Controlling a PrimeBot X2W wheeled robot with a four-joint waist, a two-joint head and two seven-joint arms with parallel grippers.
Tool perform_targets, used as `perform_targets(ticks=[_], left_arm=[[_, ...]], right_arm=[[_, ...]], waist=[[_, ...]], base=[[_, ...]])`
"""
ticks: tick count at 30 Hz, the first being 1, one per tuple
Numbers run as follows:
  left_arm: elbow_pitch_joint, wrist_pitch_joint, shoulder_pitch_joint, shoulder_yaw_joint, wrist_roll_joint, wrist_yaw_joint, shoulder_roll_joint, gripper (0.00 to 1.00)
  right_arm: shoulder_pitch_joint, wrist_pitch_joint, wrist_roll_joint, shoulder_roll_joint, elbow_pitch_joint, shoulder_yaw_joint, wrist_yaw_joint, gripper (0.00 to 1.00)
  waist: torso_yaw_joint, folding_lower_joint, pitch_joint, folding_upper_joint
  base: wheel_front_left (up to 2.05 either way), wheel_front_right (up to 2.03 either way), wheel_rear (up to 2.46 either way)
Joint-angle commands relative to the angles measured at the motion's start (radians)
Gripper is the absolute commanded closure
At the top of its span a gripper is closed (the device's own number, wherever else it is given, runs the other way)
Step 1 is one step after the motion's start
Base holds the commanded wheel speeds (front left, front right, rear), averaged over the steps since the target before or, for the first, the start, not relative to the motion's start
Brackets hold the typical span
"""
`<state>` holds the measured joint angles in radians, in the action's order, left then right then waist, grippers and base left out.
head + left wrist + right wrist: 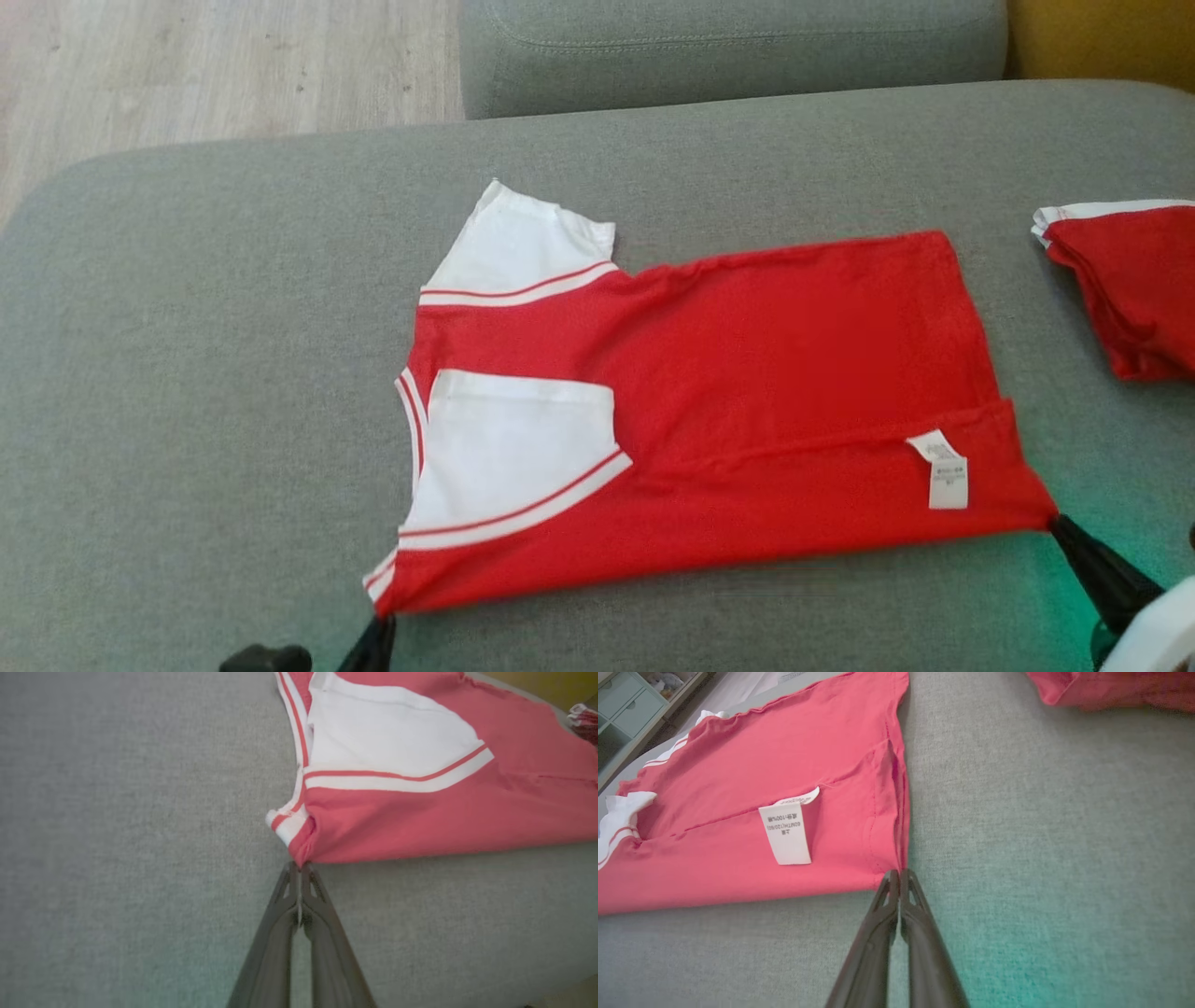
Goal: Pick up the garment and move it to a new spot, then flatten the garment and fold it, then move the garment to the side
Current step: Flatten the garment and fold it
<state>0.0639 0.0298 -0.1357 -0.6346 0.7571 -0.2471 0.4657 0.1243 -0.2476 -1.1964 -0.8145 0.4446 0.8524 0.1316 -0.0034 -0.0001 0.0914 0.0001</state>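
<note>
A red garment (747, 373) with white sleeves and a white care label (948, 471) lies flat on the grey cushion (187, 373), its near long edge folded over. My left gripper (381, 618) is shut on the near left corner by the striped collar, and in the left wrist view the garment (444, 812) bunches slightly at my left gripper (299, 865). My right gripper (1055, 523) is shut on the near right hem corner. In the right wrist view my right gripper (900, 873) meets the garment (738, 788) right at that corner.
A second red and white garment (1130, 280) lies folded at the cushion's right edge, close to the hem. A grey backrest (728, 47) rises behind, with wooden floor (187, 65) at far left. Pale drawers (626, 700) stand beyond the cushion.
</note>
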Motion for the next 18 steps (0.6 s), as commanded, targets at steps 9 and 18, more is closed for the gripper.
perform_targets(ticks=[9, 18], left_arm=[[-0.025, -0.057, 0.046, 0.006, -0.015, -0.018, 0.047, 0.0], [-0.046, -0.097, 0.219, 0.019, -0.063, 0.005, 0.075, 0.0]], right_arm=[[-0.069, 0.01, 0.01, -0.047, -0.038, -0.045, -0.001, 0.0], [-0.044, 0.0, 0.086, -0.019, -0.059, -0.136, -0.001, 0.0]], waist=[[0.008, 0.0001, -0.021, -0.0001], [-0.02, 0.0001, 0.007, -0.0001]], base=[[0.0, 0.0, 0.0], [0.0, 0.0, 0.0]])
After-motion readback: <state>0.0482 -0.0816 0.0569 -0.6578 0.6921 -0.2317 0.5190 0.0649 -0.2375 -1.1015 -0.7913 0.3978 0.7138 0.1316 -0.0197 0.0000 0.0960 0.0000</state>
